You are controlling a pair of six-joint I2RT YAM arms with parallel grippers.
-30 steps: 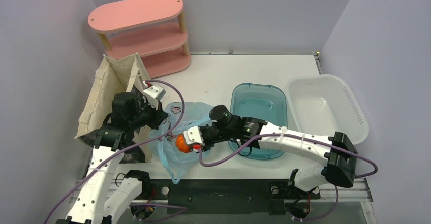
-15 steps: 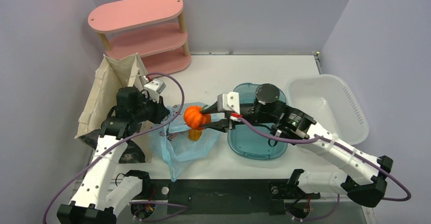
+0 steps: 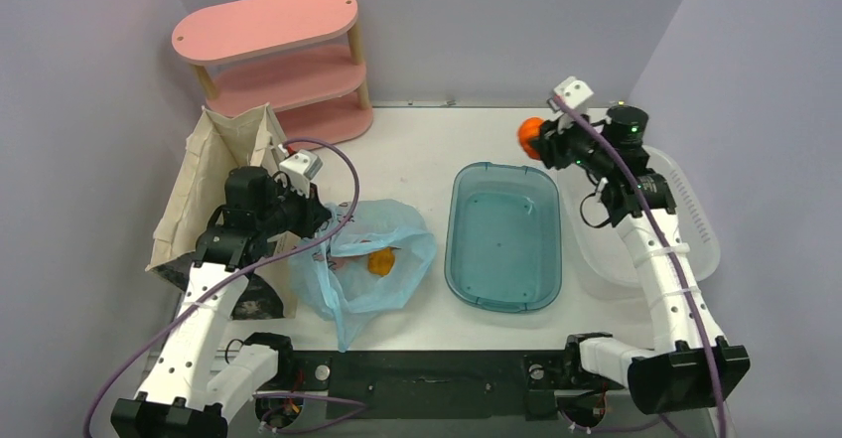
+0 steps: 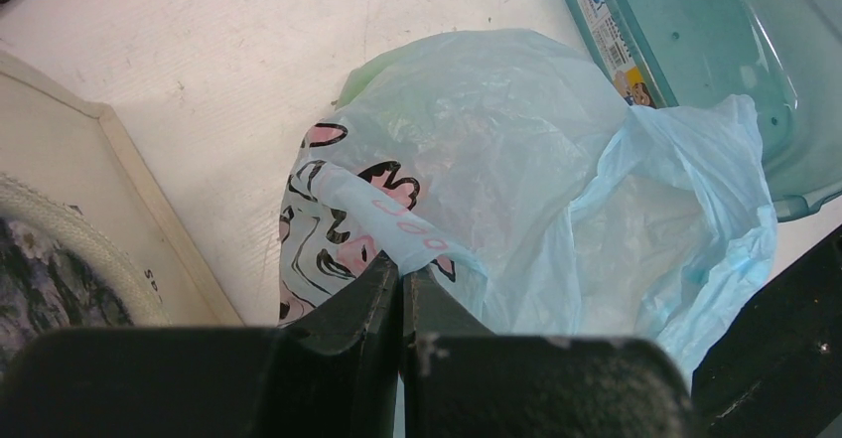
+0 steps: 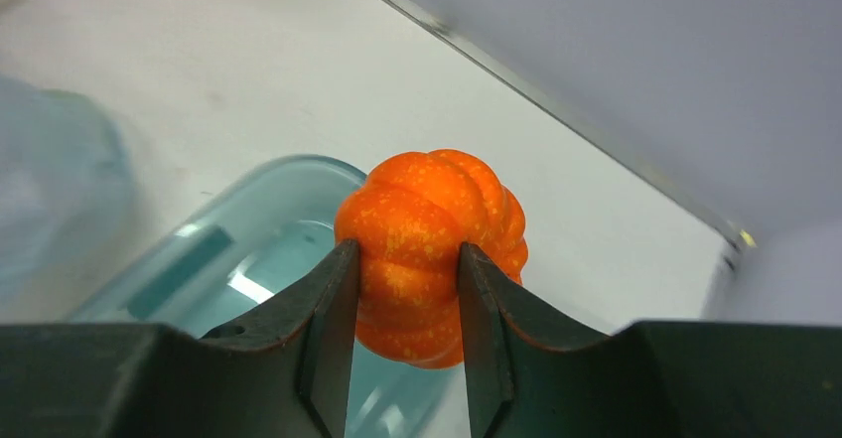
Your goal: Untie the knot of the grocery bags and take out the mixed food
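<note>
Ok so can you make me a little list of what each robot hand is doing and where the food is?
left gripper: shut, pinching the edge of the blue bag
right gripper: shut on the orange fruit, held up at the far right
blue bag: looks open, lying beside the teal tub
inside bag: one small orange item; rest hidden
nearby: white tub, canvas tote, pink shelf

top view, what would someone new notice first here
The bright orange fruit, clamped in the right pincer and held up at the far right of the table. Next, the crinkly blue bag at near left, its edge pinched in the shut left pincer, and the pink shelf in the far left corner.
</note>
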